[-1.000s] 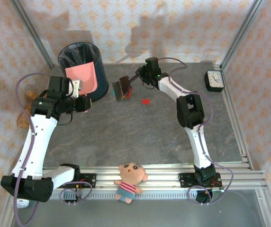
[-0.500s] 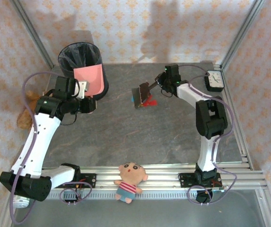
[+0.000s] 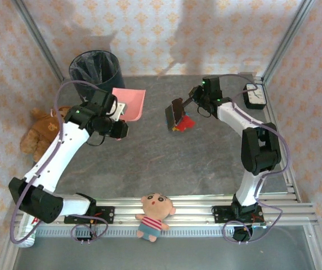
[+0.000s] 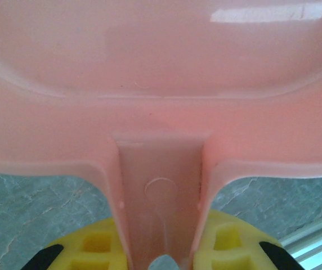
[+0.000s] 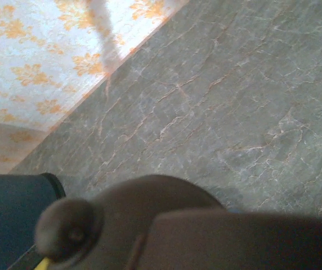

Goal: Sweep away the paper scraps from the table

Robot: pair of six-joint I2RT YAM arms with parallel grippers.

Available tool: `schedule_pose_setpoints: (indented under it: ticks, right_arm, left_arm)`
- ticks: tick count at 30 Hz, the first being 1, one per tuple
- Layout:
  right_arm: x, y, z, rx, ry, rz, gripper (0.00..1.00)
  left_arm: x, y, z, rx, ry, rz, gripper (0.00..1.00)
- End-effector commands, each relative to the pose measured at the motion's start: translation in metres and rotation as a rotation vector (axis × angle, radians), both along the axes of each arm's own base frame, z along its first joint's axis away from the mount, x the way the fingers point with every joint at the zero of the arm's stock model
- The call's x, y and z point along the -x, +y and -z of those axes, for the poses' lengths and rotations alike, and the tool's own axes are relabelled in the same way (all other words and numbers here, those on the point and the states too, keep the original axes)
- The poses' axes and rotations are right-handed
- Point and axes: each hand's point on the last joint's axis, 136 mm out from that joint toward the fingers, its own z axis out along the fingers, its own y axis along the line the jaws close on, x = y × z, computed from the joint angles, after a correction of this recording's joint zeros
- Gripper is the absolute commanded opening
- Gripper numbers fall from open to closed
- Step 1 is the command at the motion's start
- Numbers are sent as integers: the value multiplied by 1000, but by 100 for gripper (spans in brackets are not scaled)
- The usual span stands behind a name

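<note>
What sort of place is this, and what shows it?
Probably a robot test bench: a left arm and right arm bolted to a railed table, patterned screen walls, and props like a bin and clock.

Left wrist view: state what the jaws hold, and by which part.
The pink dustpan, by its handle, clamped in the jaws of the left gripper.

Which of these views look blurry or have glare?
Left wrist: pink plastic dustpan close and soft, white glare streak top right; right wrist: dark brown brush out of focus, grey stone-look table sharper; top external: sharp, arm shadows on the patterned wall.
</note>
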Motion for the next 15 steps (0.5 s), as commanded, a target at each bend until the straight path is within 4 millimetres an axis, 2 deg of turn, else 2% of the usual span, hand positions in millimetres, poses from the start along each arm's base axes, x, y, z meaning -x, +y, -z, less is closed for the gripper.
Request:
schedule_pose_setpoints:
  ticks: [1,3,7,15]
  right_arm:
    - [7,7,-55,-39,-125,-67,0]
    - [11,7,-69,-39,-162,-79,0]
    - [23,-5,-82,26,-203,-64,0]
    - [55,-67,-86,396,-172,58,0]
  left_arm:
    - [3,9,12,-113,41,39,0]
    - [5,6,22,-145,70,64,0]
    - [9,-4,39,-194,122,124,0]
    - [18,-25,77,-301,259,252,0]
